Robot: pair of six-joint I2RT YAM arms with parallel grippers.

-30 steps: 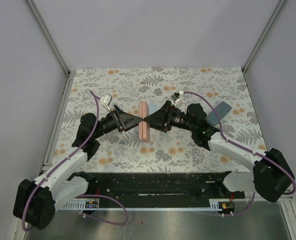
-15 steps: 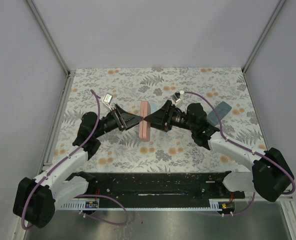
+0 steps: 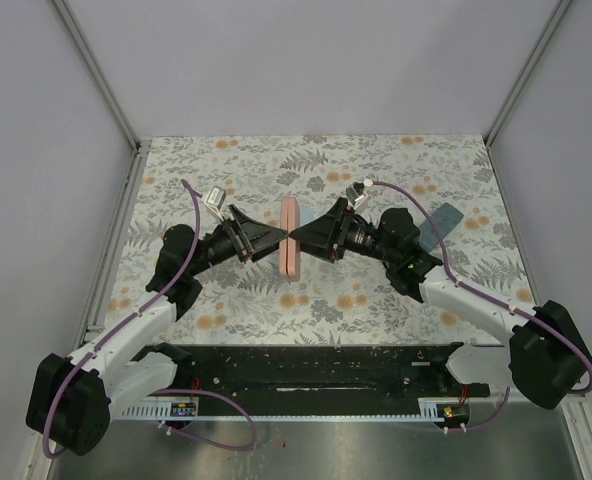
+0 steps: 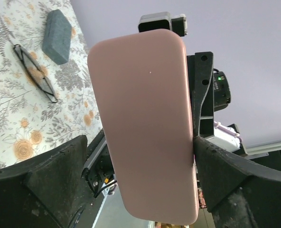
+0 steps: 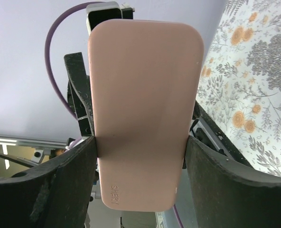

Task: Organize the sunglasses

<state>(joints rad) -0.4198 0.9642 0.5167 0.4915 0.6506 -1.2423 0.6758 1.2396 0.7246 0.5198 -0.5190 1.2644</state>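
Observation:
A pink oblong case (image 3: 289,240) stands on edge, held up between both arms at the middle of the table. My right gripper (image 3: 300,240) is shut on it, with both fingers pressed against its long edges (image 5: 140,142). My left gripper (image 3: 275,240) faces it from the other side with its jaws round the case (image 4: 138,142); one finger touches and the other stands apart from the edge. The dark thin-framed sunglasses (image 4: 33,73) lie folded on the floral table, seen in the left wrist view. The pale pair is not in view.
A blue-grey oblong case (image 3: 444,215) lies at the right, behind the right arm, and also shows in the left wrist view (image 4: 57,36). The floral mat (image 3: 226,160) is bounded by grey walls. A black rail (image 3: 306,370) runs along the near edge.
The right arm has shifted slightly and the pink case has tilted a little more upright between the grippers. The left gripper has opened wider at the case.

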